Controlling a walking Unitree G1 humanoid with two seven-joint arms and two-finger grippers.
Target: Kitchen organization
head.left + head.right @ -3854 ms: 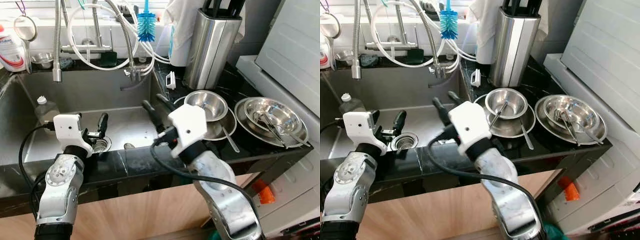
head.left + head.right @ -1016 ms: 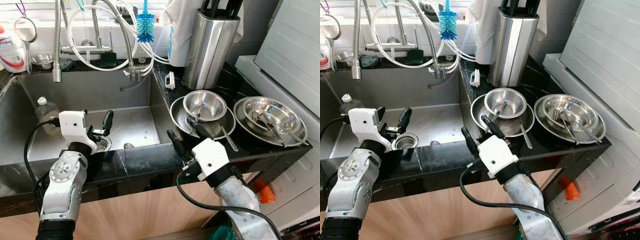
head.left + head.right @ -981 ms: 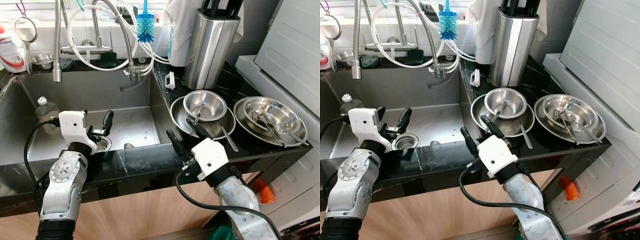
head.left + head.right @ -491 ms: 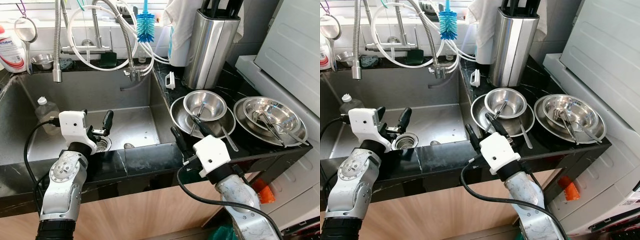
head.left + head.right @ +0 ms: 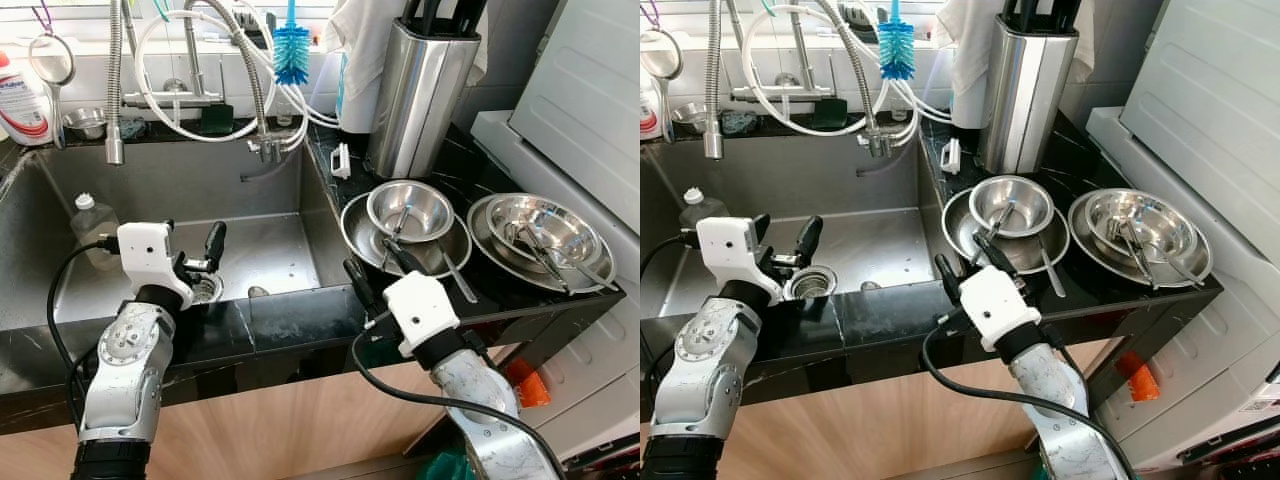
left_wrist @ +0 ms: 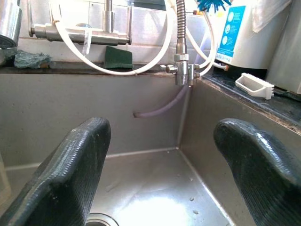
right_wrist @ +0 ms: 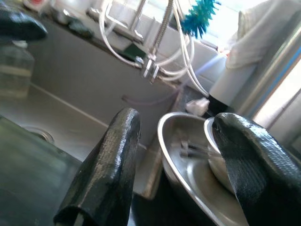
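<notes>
Steel sink [image 5: 150, 190] at nine o'clock holds one bottle [image 5: 88, 222]; the left gripper [image 5: 190, 262] hovers over its drain, jaws spread. Right gripper [image 5: 378, 268], jaws spread, faces two bowl stacks [image 5: 410, 215] on the worktop [image 5: 520, 295] at three o'clock; its wrist view shows cutlery [image 7: 188, 149].

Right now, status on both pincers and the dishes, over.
Left pincer open, empty, over the sink. Right pincer open, empty, at the near rim of the stacked bowls. Spoon leaning on that rim, close by.
</notes>
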